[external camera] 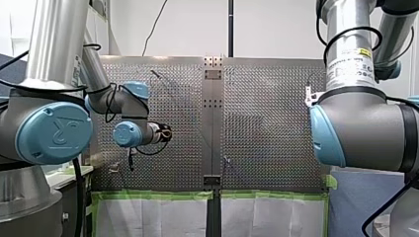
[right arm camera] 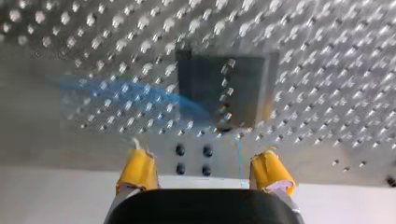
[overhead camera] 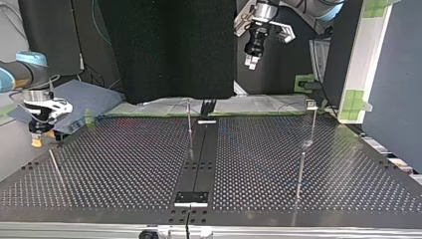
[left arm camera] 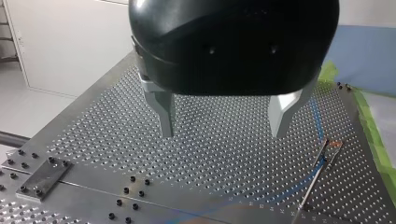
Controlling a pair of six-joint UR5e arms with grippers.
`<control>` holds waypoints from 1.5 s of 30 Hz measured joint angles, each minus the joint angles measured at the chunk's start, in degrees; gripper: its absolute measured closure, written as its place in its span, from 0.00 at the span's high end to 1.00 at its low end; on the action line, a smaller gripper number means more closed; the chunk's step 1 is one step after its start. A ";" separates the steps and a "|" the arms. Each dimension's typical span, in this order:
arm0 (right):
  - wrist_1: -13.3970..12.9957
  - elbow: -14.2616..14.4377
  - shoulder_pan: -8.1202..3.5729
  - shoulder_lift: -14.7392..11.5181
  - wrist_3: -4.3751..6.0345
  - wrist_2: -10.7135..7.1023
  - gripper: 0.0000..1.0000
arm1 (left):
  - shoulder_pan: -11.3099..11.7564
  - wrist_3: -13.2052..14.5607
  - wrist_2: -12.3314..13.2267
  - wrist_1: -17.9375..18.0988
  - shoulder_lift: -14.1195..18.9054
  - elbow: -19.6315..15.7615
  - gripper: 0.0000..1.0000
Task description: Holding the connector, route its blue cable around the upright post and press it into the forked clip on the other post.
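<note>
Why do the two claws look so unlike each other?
My left gripper has bare metal fingers, while my right gripper has yellow pads. In the top view, the left gripper hangs high above the far side of the table, while the right gripper sits low by the table's edge at that view's left. Both are open and hold nothing.

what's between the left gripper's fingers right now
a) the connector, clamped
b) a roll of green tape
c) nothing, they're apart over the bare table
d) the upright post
c: in the left wrist view the left gripper has its metal fingers spread apart, and only the perforated table shows in the gap between them.
</note>
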 joint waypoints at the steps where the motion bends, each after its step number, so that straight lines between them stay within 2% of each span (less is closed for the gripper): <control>1: 0.53 0.00 -0.03 -0.01 -0.07 0.61 1.00 | 0.00 0.00 0.00 0.00 0.00 -0.01 1.00; 11: 2.51 0.10 0.33 -0.11 -0.61 5.85 1.00 | 0.09 0.00 0.00 0.00 0.01 -0.03 1.00; 13: 3.20 0.43 0.37 -0.36 -1.08 6.72 1.00 | 0.09 0.00 0.00 0.00 0.01 -0.03 1.00; 16: 4.02 1.57 0.53 -1.42 -2.33 8.11 1.00 | 0.10 0.03 0.00 0.00 0.02 -0.04 1.00; 18: 3.71 2.42 0.87 -2.24 -2.75 8.20 1.00 | 0.10 0.04 0.00 0.00 0.02 -0.04 1.00; 20: 3.00 3.39 1.51 -3.22 -2.57 7.76 1.00 | 0.10 0.06 0.00 0.04 0.02 -0.04 1.00; 23: 1.72 4.81 2.74 -4.62 -1.59 7.19 1.00 | 0.17 0.07 -0.06 0.12 0.02 0.00 1.00; 25: 0.85 5.69 3.58 -5.51 -0.89 7.49 1.00 | 0.26 0.05 -0.40 0.15 0.02 0.10 1.00; 27: -0.19 6.75 4.62 -6.57 -0.71 8.25 1.00 | 0.35 0.03 -1.12 0.16 0.02 0.39 1.00; 31: -2.01 8.57 6.44 -8.39 -1.61 9.91 1.00 | 0.43 0.06 -2.81 -0.12 0.02 1.47 1.00; 34: -3.50 10.08 7.94 -9.61 -2.94 11.39 1.00 | 0.50 0.08 -4.21 -0.74 0.02 2.55 1.00; 37: -4.37 11.42 9.28 -9.33 -4.24 12.73 1.00 | 0.52 0.09 -5.53 -1.24 0.02 3.18 1.00; 41: -4.15 13.11 10.97 -8.50 -5.87 14.42 1.00 | 0.67 0.09 -7.34 -1.84 0.02 3.69 1.00; 45: -4.66 14.91 12.79 -7.84 -6.50 16.24 1.00 | 0.80 0.09 -9.20 -2.42 0.02 4.02 1.00</control>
